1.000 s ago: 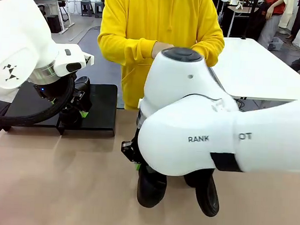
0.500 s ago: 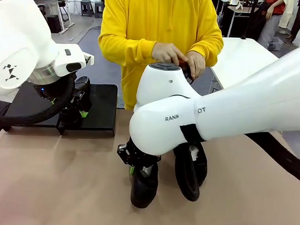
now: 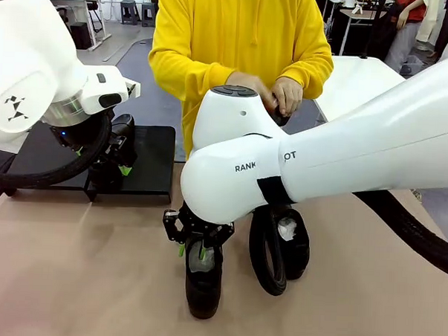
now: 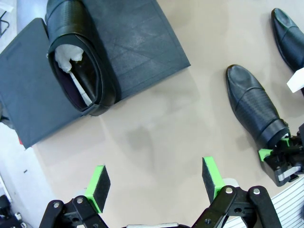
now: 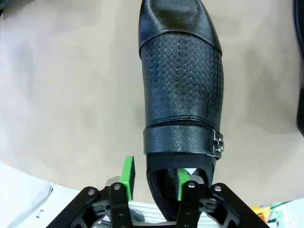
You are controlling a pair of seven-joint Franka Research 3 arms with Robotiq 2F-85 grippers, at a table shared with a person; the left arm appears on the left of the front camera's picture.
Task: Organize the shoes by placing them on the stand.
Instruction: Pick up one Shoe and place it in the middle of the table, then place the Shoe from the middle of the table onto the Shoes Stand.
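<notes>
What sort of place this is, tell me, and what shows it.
Probably a robotics lab: left arm and right arm at one table, a white desk behind, stools beyond.

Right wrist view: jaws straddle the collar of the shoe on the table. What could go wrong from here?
1. The right gripper has one pad inside the shoe, one outside; pulling away at an angle could snag the collar and drag or tip it.
2. The second shoe sits close beside; a sideways swing may knock it.
3. The person's hands are right behind the right arm; a lift could bump them.
</notes>
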